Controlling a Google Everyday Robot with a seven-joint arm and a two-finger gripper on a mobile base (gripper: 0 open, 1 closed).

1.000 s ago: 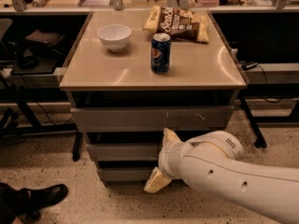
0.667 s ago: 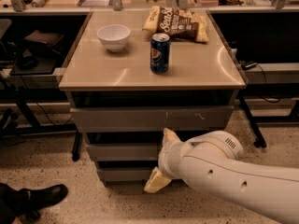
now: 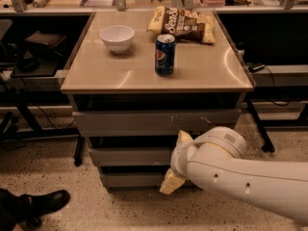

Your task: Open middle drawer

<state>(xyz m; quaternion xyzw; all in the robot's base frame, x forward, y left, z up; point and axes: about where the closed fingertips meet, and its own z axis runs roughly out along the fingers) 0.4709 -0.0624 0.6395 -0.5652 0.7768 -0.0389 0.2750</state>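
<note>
Pincer point(image 3: 176, 160) low at front of drawer stack, against 3 o'clock end of middle drawer point(image 3: 127, 156). Fingers spread wide: one at 12 o'clock by drawer's upper edge, other at 6 o'clock over narrowest drawer face point(image 3: 132, 179). Middle drawer sits between that face and scratched largest drawer face point(image 3: 154, 121). On bench point(image 3: 96, 76): blue can point(image 3: 164, 55) centre, white bowl point(image 3: 117, 37) at 10 o'clock, chip bag point(image 3: 185, 24) at 1 o'clock.

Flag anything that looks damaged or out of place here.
Only pale scratch marks on the top drawer face, right of centre. The bowl, can and chip bag look fine; the gripper is at the middle drawer front.
</note>
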